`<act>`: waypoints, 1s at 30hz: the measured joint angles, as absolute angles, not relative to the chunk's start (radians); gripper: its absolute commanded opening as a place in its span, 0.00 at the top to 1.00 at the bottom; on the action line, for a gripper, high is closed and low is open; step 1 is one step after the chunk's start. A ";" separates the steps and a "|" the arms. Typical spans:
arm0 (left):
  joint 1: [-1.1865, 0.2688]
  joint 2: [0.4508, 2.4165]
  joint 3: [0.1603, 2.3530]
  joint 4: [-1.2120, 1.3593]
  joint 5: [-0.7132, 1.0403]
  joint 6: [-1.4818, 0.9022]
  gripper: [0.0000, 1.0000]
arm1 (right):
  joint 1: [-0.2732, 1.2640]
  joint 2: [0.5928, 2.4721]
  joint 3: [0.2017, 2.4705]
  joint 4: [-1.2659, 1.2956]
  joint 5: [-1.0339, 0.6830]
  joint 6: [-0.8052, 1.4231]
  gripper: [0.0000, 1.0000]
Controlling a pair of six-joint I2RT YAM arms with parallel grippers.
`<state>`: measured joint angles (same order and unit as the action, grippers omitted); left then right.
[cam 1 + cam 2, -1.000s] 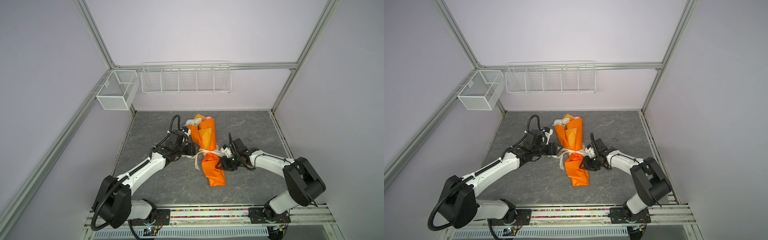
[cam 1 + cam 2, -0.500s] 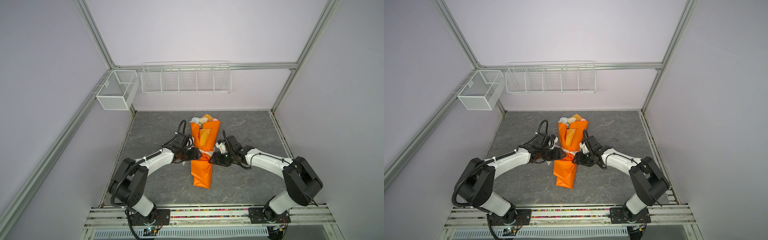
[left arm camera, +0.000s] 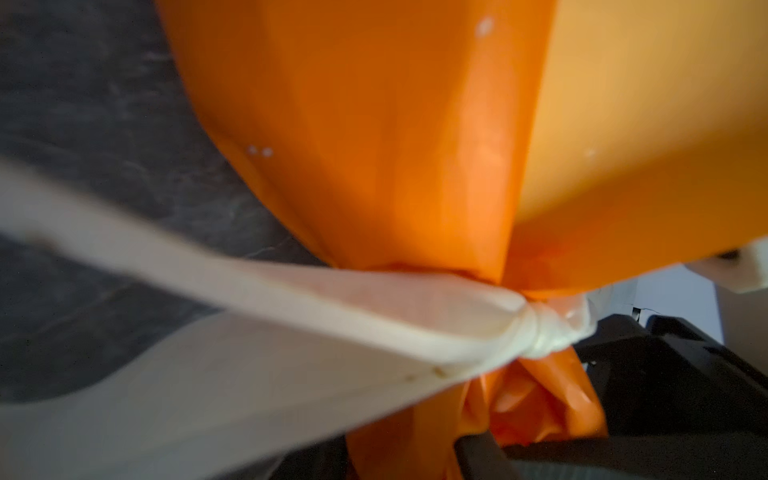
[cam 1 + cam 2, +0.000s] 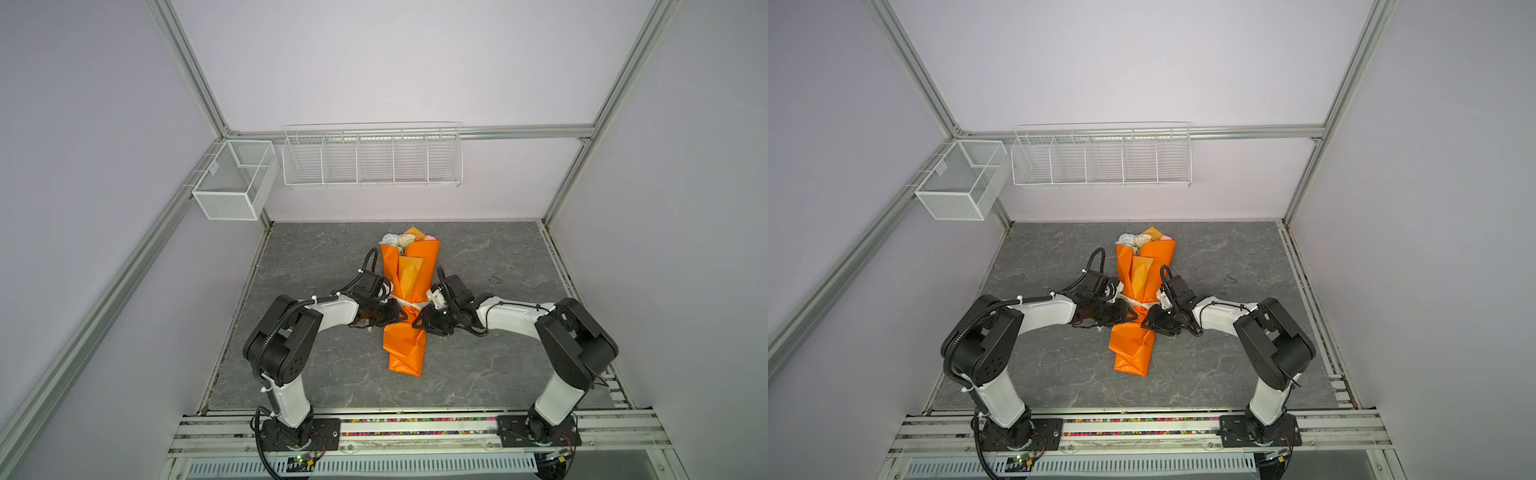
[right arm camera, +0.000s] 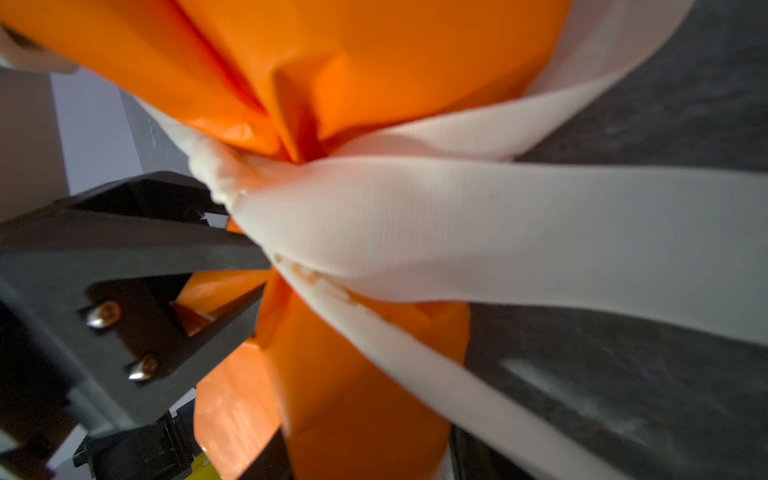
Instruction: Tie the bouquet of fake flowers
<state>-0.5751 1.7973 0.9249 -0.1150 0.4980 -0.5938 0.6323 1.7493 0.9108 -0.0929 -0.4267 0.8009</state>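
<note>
The bouquet of fake flowers lies wrapped in orange paper, its pale flower heads at the far end. A cream ribbon circles its narrow waist and ends in a knot. My left gripper comes in from the left just below the knot, its fingers pressed on the orange wrap. From the right, my right gripper clamps the same wrapped stems, with a ribbon tail running across its view.
A white wire rack hangs on the back wall and a mesh box on the left wall, above the grey table. A small dark scrap lies right of the bouquet. The arm bases stand on the front rail.
The bouquet has swung from tilted to straight along the table. Both grippers moved inward to its tied waist, and the left jaws narrowed onto the wrap.
</note>
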 measured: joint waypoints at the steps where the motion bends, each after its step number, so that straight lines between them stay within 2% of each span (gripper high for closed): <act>1: -0.575 1.800 0.932 -0.115 0.497 -0.593 0.65 | 0.627 1.750 0.910 -0.091 -0.429 0.801 0.51; 3: -0.575 1.805 0.952 -0.123 0.493 -0.593 0.64 | 0.608 1.746 0.910 -0.087 -0.437 0.801 0.47; 6: -0.575 1.801 0.974 -0.138 0.477 -0.585 0.55 | 0.567 1.712 0.909 -0.107 -0.441 0.782 0.42; 9: -0.575 1.768 0.974 -0.170 0.454 -0.577 0.52 | 0.519 1.603 0.909 -0.177 -0.421 0.736 0.38; 15: -0.575 1.592 0.955 -0.220 0.388 -0.544 0.47 | 0.413 1.294 0.968 -0.397 -0.210 0.593 0.23; 16: -0.575 1.561 0.945 -0.220 0.375 -0.539 0.46 | 0.400 1.250 0.977 -0.420 -0.155 0.568 0.18; 18: -0.575 1.483 0.915 -0.225 0.324 -0.522 0.42 | 0.379 1.140 0.992 -0.464 0.011 0.517 0.02; 19: -0.575 1.444 0.900 -0.236 0.289 -0.514 0.40 | 0.374 1.096 0.992 -0.470 0.091 0.484 0.11; 22: -0.572 1.323 0.865 -0.278 0.145 -0.482 0.28 | 0.364 0.981 0.949 -0.398 0.378 0.349 0.11; 24: -0.552 1.237 0.841 -0.284 0.028 -0.440 0.15 | 0.340 0.956 0.859 -0.272 0.517 0.216 0.11; 27: -0.461 1.152 0.793 -0.247 -0.098 -0.409 0.06 | 0.252 1.045 0.780 -0.179 0.613 0.136 0.11; 29: -0.359 1.135 0.760 -0.224 -0.156 -0.402 0.00 | 0.159 1.121 0.722 -0.096 0.609 0.124 0.11; 30: -0.304 1.136 0.748 -0.218 -0.181 -0.398 0.01 | 0.116 1.146 0.678 -0.050 0.599 0.119 0.11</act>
